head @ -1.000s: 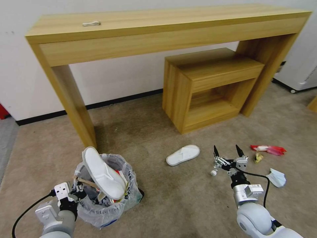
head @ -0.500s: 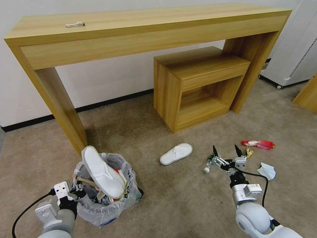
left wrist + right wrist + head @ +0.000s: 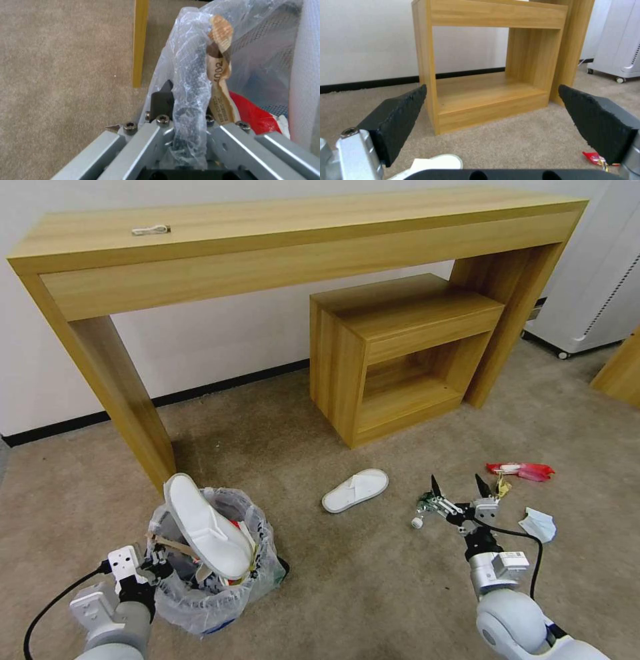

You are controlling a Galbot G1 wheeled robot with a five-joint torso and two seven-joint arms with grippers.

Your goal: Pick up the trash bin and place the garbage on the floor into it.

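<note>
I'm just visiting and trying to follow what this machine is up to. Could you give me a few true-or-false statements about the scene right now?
1. A white slipper sticks out of the small black bin lined with clear plastic. True.
2. The right end effector grips a red wrapper. False: it is open and empty, above the beige carpet floor.
3. The left end effector clamps the bin's rim. True.
4. Both slippers are binned. False: a second white slipper lies on the carpet.
5. A red wrapper lies on the carpet. True.
</note>
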